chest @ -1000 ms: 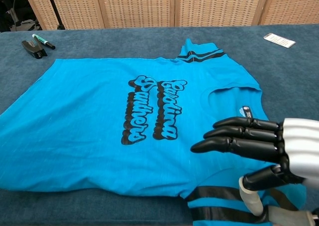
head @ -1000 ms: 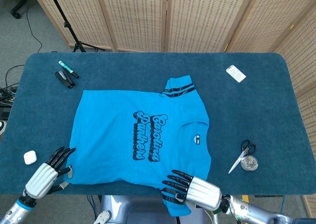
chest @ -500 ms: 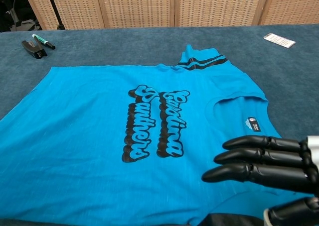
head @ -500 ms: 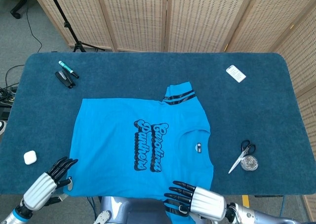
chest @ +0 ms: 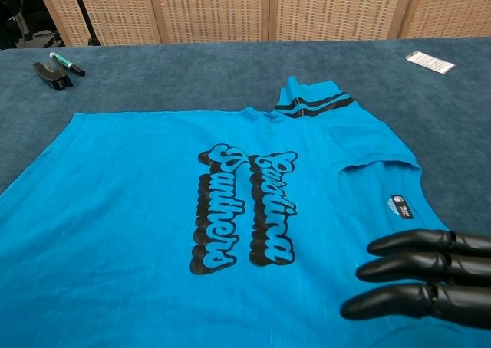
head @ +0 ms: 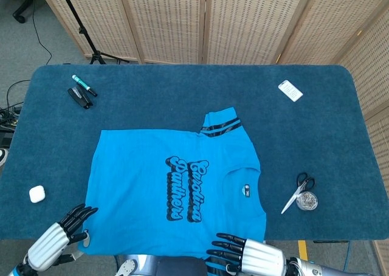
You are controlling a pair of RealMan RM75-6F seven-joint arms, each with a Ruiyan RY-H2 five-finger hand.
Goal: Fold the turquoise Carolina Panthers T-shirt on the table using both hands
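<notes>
Blue carpeted table (head: 182, 81) fronts wicker screens (head: 243, 20); both hands' fingers (chest: 414, 271) pinch the T-shirt (head: 140, 172) edge.

1 T-shirt (head: 176, 188), 1 marker (head: 84, 85), 1 stapler (head: 79, 97), 1 card (head: 290, 90), 1 scissors (head: 298, 191), 1 tub of clips, 1 white case (head: 37, 194), 2 hands: left (head: 61, 235), right (head: 243, 256)

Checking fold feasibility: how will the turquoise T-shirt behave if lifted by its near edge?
The T-shirt is thin cloth lying flat, so it will likely droop and crease. Its edge overhangs the table, so it may slide. Probably light.
</notes>
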